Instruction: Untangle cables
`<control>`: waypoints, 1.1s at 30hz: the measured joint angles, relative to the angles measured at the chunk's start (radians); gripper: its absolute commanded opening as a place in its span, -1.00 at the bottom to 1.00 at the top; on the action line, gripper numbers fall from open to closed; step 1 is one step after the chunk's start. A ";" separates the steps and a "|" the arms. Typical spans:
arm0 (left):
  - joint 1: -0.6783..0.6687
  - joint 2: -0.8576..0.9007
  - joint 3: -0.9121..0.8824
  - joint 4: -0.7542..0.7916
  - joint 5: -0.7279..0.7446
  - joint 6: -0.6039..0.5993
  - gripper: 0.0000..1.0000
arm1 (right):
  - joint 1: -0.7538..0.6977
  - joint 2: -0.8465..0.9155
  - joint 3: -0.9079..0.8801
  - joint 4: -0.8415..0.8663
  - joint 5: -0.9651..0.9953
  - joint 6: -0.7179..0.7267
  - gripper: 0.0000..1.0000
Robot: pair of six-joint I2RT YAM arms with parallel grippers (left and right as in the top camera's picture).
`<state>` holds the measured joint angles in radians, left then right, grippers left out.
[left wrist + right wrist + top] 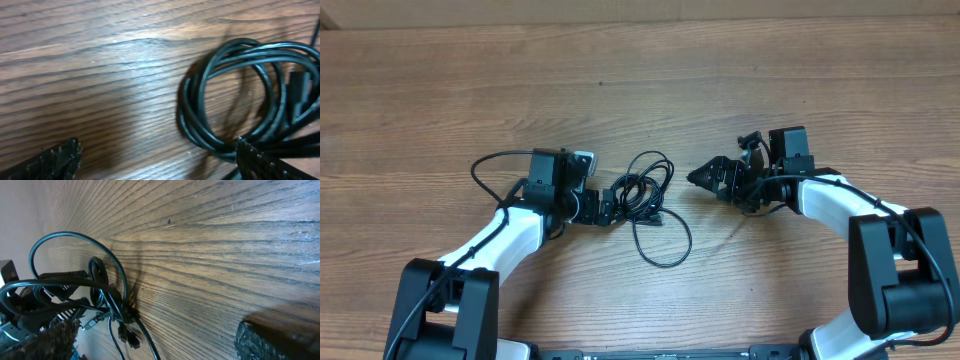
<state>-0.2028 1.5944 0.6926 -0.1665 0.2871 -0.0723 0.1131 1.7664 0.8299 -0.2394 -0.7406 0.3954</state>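
The cables (645, 188) lie as a small black tangled coil on the wooden table, between the two arms. One loose loop (663, 245) trails toward the front. My left gripper (605, 207) is open just left of the coil. In the left wrist view the coil (235, 95) lies at the right, and the right fingertip (265, 162) touches its edge. My right gripper (705, 177) is open and stands apart to the right of the coil, with nothing between its fingers. The right wrist view shows the cables (102, 292) at the left with small plug ends (131, 337).
The wooden table (620, 80) stretches bare behind the arms to its far edge at the top. Thicker black arm cables run along both white arms, one looping out left of the left arm (485, 170).
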 measured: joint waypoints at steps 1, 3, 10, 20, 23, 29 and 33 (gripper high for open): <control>0.000 0.000 0.000 0.001 -0.012 0.000 1.00 | 0.000 0.000 0.000 0.000 0.000 0.000 1.00; 0.000 0.000 0.000 0.003 -0.037 0.000 1.00 | 0.000 0.000 0.000 0.000 0.000 0.000 1.00; 0.000 0.000 0.000 0.030 -0.076 0.000 1.00 | 0.000 0.000 0.000 0.000 0.000 0.000 1.00; -0.028 0.000 0.000 0.052 -0.122 0.023 0.99 | 0.000 0.000 0.000 0.000 0.000 0.000 1.00; -0.043 0.000 -0.001 0.074 -0.130 0.024 1.00 | 0.000 0.000 0.000 0.000 0.000 0.000 1.00; -0.053 0.000 -0.002 0.101 -0.136 0.027 1.00 | 0.000 0.000 0.000 0.000 0.000 0.000 1.00; -0.053 0.000 -0.002 0.106 -0.148 0.032 1.00 | 0.000 0.000 0.000 0.000 0.000 0.000 1.00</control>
<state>-0.2558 1.5948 0.6910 -0.0605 0.1390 -0.0406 0.1131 1.7664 0.8299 -0.2398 -0.7410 0.3950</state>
